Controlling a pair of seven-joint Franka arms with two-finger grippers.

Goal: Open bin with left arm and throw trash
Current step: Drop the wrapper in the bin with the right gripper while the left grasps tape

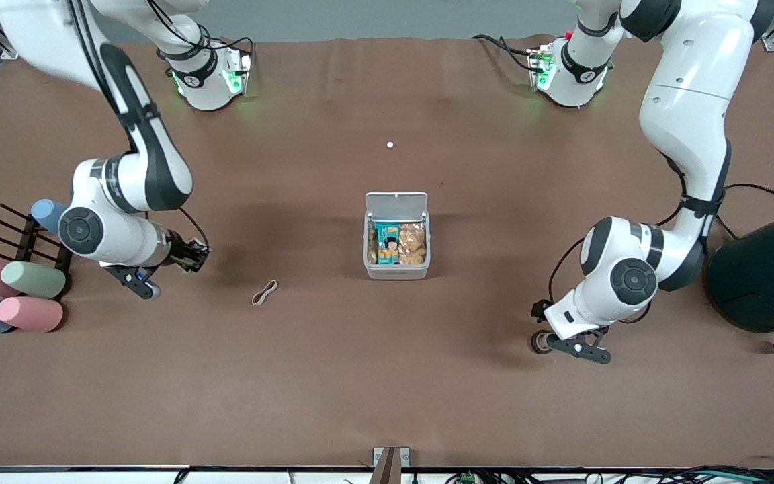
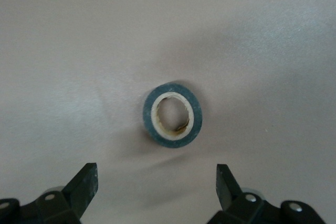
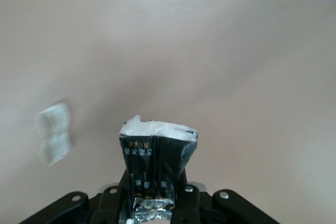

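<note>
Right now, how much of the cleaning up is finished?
The bin stands shut with its lid down, so that part isn't done. The right hand is shut on the black wrapper, not yet binned. The left hand hangs open over the tape roll. The rubber band lies on the table, untouched.

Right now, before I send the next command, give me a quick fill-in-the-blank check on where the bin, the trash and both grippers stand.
1. The lid of the bin stands ____.
2. The right gripper is shut on the black ____.
3. The left gripper hangs open over the tape ____.
4. The rubber band lies on the ____, between the bin and the right arm's end.

Missing words: shut; wrapper; roll; table
</note>
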